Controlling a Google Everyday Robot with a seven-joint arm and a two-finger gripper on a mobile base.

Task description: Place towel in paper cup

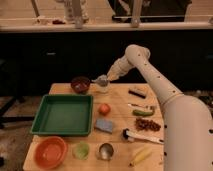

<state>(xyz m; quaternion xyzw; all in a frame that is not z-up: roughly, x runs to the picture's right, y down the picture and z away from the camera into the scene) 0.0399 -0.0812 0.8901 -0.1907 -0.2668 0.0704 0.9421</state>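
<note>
Paper cup (103, 89) stands at the far edge of the surface (120, 116), beside a dark bowl (80, 84); the hand (102, 79) hovers right over it, its grip impossible to tell.

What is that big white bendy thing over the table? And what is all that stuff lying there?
That white thing is a robot's arm. At its tip is the gripper, which works as its hand. It is at the far side of the wooden table, right above a small paper cup. I cannot tell whether it holds the towel.

There is one camera, looking down on the table from the near side.

Also on the table are a green tray, a dark bowl beside the cup, an orange bowl, a green cup, a metal cup, a blue sponge, a round red fruit and a banana.
</note>
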